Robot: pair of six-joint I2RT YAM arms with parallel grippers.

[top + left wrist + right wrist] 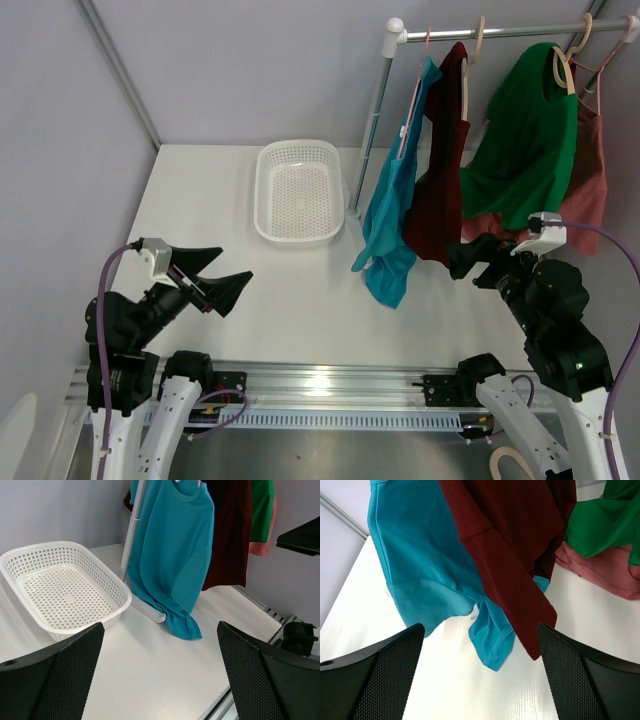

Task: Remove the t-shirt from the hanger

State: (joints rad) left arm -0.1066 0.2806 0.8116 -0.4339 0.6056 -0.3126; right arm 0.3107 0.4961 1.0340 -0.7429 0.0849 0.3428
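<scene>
Top camera: mounted high above near edge of table (200,220), faced down and forward toward clothes rail (500,30), widest view. Left wrist camera: sat low, looked across table past left end effector (160,625) at basket (112,585) and blue shirt (172,555). Right wrist camera: aimed close at blue shirt and dark red shirt (510,540). All three shared blue shirt.

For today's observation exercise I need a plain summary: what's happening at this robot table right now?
Two robot arms face a rail holding four garments on hangers: a teal t-shirt, a dark red shirt, a green t-shirt and a pink top. None has been taken off yet. The left gripper and right gripper both hover with fingers open, holding nothing; the right one points toward the hanging shirts. A white basket sits empty on the table.
</scene>
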